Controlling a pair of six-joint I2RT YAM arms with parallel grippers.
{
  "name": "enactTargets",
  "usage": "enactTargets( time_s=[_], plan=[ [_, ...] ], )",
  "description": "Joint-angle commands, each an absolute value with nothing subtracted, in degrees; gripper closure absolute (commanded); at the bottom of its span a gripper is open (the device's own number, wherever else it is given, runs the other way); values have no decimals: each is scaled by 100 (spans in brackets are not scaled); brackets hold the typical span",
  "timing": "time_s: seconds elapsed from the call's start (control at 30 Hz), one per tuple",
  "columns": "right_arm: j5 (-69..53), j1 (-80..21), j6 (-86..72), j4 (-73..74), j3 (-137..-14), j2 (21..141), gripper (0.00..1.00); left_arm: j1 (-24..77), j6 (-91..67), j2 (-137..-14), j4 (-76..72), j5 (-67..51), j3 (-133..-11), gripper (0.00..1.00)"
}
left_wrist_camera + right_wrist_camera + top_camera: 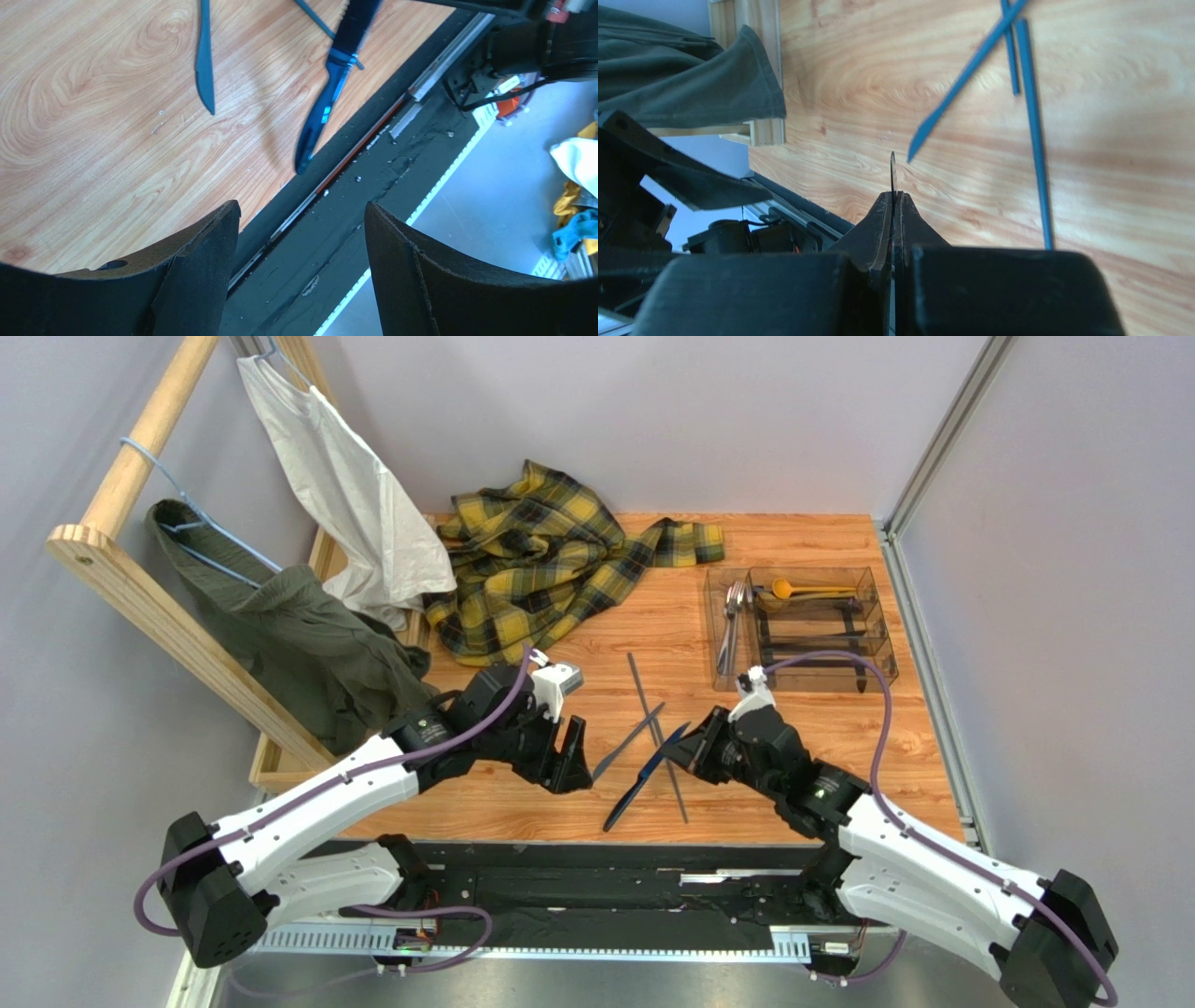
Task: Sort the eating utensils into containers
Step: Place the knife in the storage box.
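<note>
Overhead view of a wooden table [673, 602] with two robot arms mounted at its near edge. The sorting looks partly done. The clear compartment tray [881, 637] at the far right already holds a gold spoon [807, 590] and some silver pieces [732, 623], and other compartments seem to have room. The right gripper [896, 203] has its jaws pressed tight on a dark blue knife [638, 787], seen edge-on in its wrist view. The knife slants over the near centre of the table and appears lifted off the wood. Loose on the wood just beside it lie a grey knife [627, 742] and thin dark sticks [648, 703], which cross each other. The left gripper [302, 210] hangs nearby, jaws spread wide with nothing in them, above the table's near edge and a dark rail [316, 266]. The route right and far toward the tray looks unobstructed. A plaid shirt [540, 560] and a green garment [295, 637] crowd the far left.
</note>
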State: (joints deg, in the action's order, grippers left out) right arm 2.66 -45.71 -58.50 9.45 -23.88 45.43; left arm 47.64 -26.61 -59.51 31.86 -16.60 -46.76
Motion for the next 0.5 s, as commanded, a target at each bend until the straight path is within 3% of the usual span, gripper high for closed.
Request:
enactTargets(
  time_s=[0.0, 0.47],
  plan=[
    [115, -4351, -5511, 185, -3057, 5079, 100, 4693, -2426, -5617, 3603, -1820, -5167, 26],
    [-1291, -2560, -5019, -396, -4612, 6934, 100, 4175, -2022, -5265, 4087, -2259, -5142, 27]
  ],
)
